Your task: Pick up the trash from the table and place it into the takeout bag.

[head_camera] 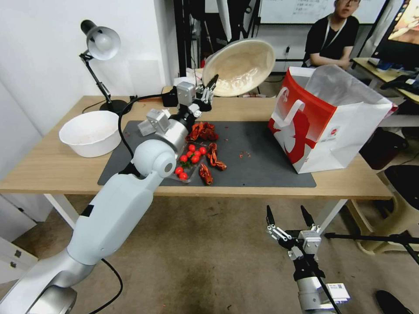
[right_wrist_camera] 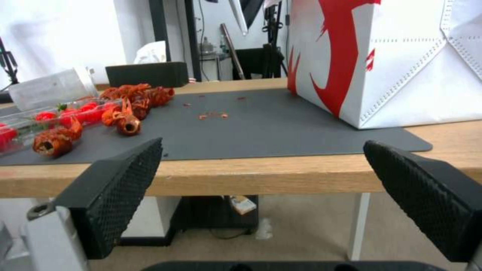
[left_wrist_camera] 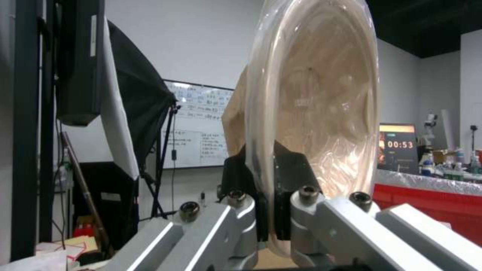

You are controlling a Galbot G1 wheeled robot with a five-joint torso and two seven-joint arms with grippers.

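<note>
My left gripper [head_camera: 209, 90] is shut on the rim of the beige round bowl [head_camera: 239, 66], a piece of the trash. It holds the bowl tilted on edge, high above the back of the table [head_camera: 52, 170] and left of the takeout bag [head_camera: 323, 126]. In the left wrist view the bowl [left_wrist_camera: 321, 105] stands edge-on between the gripper's [left_wrist_camera: 273, 210] black pads. The red and white bag stands open on the table's right end, partly on the dark mat [head_camera: 262, 161]. My right gripper [head_camera: 290, 216] is open just in front of the table's front edge, facing the mat [right_wrist_camera: 261, 128] and the bag [right_wrist_camera: 382, 64].
Red crayfish shells [head_camera: 212, 157] and crumbs lie on the mat beside a clear tray of cherry tomatoes [head_camera: 190, 161]. A big white bowl [head_camera: 91, 133] sits at the table's left, with a desk lamp [head_camera: 100, 43] behind it. The shells [right_wrist_camera: 125, 120] also show in the right wrist view.
</note>
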